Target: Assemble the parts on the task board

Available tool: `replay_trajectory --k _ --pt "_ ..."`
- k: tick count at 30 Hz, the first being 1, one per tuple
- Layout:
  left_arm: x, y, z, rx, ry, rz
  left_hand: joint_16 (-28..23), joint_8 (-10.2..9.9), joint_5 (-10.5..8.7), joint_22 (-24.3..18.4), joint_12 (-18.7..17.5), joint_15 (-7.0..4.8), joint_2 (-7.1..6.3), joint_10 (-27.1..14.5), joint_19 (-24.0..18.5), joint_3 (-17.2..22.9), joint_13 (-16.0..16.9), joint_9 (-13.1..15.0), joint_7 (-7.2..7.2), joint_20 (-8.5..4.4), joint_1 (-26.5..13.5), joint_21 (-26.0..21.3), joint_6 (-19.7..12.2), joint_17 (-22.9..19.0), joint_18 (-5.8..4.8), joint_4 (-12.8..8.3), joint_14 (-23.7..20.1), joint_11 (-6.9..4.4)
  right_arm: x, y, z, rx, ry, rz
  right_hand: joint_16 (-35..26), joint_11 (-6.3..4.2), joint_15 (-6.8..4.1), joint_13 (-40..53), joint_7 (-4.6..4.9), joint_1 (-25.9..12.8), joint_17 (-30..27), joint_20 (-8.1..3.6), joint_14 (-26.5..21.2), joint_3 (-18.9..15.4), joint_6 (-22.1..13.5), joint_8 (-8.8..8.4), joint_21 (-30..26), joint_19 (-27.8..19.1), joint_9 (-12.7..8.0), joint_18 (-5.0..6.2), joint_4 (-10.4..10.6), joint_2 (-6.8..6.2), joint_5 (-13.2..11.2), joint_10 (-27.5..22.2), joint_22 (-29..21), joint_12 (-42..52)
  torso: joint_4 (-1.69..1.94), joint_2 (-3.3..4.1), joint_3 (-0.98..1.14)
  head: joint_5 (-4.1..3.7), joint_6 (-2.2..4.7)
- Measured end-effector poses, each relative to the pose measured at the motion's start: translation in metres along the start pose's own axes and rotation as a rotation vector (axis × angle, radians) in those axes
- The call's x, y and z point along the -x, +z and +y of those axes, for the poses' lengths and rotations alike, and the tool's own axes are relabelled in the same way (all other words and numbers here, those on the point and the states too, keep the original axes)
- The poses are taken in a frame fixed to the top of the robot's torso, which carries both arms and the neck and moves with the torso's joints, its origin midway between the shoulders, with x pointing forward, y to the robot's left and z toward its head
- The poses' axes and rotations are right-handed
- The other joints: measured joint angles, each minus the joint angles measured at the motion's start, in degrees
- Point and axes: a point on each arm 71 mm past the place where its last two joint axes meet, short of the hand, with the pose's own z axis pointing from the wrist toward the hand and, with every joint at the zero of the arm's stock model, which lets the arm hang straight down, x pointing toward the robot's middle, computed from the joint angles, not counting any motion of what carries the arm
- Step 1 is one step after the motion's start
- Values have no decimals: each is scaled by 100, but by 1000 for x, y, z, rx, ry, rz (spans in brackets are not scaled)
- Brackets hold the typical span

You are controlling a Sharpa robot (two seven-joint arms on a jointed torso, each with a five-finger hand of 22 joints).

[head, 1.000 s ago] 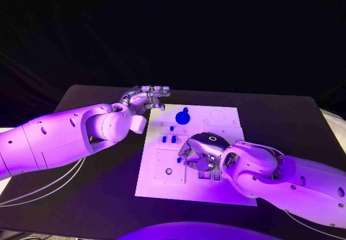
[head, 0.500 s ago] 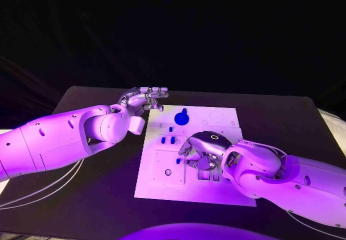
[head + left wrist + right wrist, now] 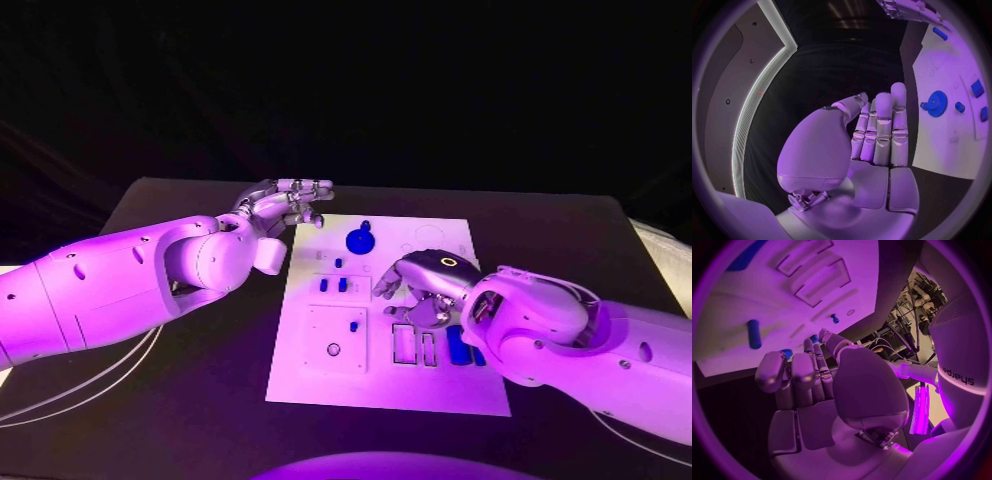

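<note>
Bare bench (image 3: pixel 173 400) beside task board (image 3: pixel 325 385). Left hand (image 3: pixel 289 203) empty, fingers straight together; right hand (image 3: pixel 418 295) curled, seemingly empty.

Violet light washed the whole scene, strongest on the task board (image 3: pixel 387 330), which glared pale against the dark tabletop (image 3: pixel 188 400). The room beyond the tabletop's far edge was black. The right arm threw a soft shadow onto the board's near right corner. Both wrist views bent straight edges into curves and darkened toward the rim. In the left wrist view a bright strip (image 3: pixel 757 105) of light arced.
</note>
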Motion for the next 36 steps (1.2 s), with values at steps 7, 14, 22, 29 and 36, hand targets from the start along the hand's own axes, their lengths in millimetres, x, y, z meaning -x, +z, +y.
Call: replay_trajectory --k 7,14,22,29,36 --pt "0 0 0 -2 9 7 0 0 -23 0 0 0 0 -21 0 -15 -5 0 0 0 0 0 0 0 0 15 0 -21 27 -19 -36 -110 -65 -11 -93 59 43 0 -137 -16 -163 61 1 -631 -232 0 -91 -61 -6 1 64 -100 0 -502 -135 -99 -8 -3 -1 -76 65" --pt "-1 0 0 -4 14 12 0 0 -23 0 0 0 0 -21 0 -15 -5 0 0 0 0 0 0 0 0 15 0 -20 25 -22 -51 -160 -94 17 -128 96 63 6 -157 160 -223 81 -20 -1009 -252 0 -111 -81 -5 0 143 3 0 -608 -181 -99 -22 -2 11 -93 94" --pt "-2 1 1 -4 17 18 0 0 -23 0 0 0 0 -21 0 -15 -5 0 0 0 0 0 0 1 0 15 0 -20 16 -13 -48 -155 -104 53 -138 36 63 30 -153 324 -244 81 -20 -1088 -201 0 -111 -81 12 0 188 167 4 -496 -185 98 -4 -1 11 -113 103" --pt "-2 1 1 -4 19 19 0 0 -23 1 0 0 0 -21 0 -15 -5 0 0 0 0 0 0 1 0 15 0 -20 9 -7 -45 -146 -104 82 -138 -51 30 20 -91 488 -264 47 13 -1012 68 37 -111 -47 29 0 214 337 9 -86 -144 272 -7 5 0 -95 88" --pt "-3 1 1 -4 21 22 0 0 -23 1 0 1 0 -21 0 -15 -5 0 0 0 0 0 0 1 0 15 0 -20 4 -3 -44 -144 -106 105 -127 -130 -13 8 -126 540 -201 -3 11 -756 373 90 -105 3 53 0 226 446 -69 238 -68 300 -8 5 0 -77 57"
